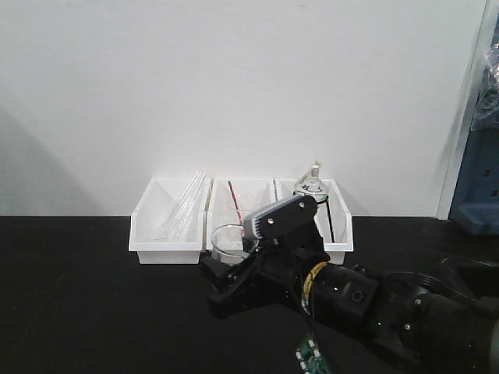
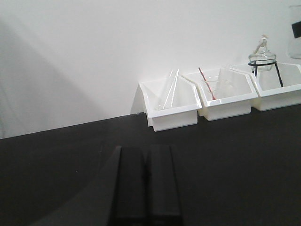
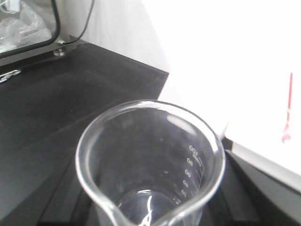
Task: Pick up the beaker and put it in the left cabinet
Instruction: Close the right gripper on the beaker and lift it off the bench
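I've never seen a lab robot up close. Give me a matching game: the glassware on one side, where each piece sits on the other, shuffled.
Things:
1. glass tubes
2. red rod
3. round flask
4. beaker with no rod

Places:
A. right bin, on a black stand
B. outside the bins, in front of them
C. left bin
D. middle bin

Pairs: 1-C, 2-D, 3-A, 4-B.

The right arm (image 1: 374, 300) is matte black, jointed casings — a yellow band (image 1: 314, 274), grey screw-studded camera housing (image 1: 279, 216), green circuit board (image 1: 312, 360). The left tool (image 2: 146, 150) — two flat black fingers (image 2: 162, 183).
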You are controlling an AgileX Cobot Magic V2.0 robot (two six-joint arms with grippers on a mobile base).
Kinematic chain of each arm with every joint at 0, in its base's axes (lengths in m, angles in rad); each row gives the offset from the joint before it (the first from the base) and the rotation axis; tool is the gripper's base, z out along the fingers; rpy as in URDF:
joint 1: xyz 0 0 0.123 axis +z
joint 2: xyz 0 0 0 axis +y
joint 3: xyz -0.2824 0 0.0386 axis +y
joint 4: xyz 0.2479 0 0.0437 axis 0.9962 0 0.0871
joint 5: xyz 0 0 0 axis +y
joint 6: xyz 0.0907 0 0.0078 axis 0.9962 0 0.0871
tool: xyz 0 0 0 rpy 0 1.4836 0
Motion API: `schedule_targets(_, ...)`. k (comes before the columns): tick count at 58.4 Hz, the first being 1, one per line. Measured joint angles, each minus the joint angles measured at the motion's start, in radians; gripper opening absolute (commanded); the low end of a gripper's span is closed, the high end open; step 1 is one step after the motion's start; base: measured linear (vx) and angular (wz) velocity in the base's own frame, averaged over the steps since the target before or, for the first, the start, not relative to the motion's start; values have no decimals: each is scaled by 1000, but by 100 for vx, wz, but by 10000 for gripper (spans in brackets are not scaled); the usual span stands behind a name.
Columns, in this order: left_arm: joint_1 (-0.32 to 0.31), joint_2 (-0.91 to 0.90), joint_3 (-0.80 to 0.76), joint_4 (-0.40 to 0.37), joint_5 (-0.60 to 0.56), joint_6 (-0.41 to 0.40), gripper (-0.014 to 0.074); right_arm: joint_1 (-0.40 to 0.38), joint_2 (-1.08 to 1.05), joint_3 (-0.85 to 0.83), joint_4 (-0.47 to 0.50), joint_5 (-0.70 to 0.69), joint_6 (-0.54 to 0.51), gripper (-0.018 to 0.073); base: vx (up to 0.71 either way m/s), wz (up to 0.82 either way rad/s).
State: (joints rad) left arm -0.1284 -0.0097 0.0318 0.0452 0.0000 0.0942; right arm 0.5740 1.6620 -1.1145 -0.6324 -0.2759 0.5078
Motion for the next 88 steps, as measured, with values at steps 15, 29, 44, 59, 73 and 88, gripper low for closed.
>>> schedule_targets(15, 0, 0, 0, 0, 0, 0, 1, 40, -12, -71, -6, 90, 11, -3, 0, 0)
schedule_targets(29, 0, 0, 0, 0, 0, 0, 1, 40, -12, -71, -6, 103, 11, -3, 0, 0)
schedule_targets(44, 0, 0, 0, 0, 0, 0, 1, 40, -12, -71, -6, 103, 11, -3, 0, 0)
schedule_targets(59, 0, 0, 0, 0, 0, 0, 1, 40, -12, -71, -6, 103, 11, -2, 0, 0)
schedule_targets(73, 0, 0, 0, 0, 0, 0, 1, 40, -12, -71, -6, 103, 11, -1, 0, 0)
schedule_targets(88, 0, 0, 0, 0, 0, 0, 1, 40, -12, -71, -6, 106, 11, -1, -1, 0)
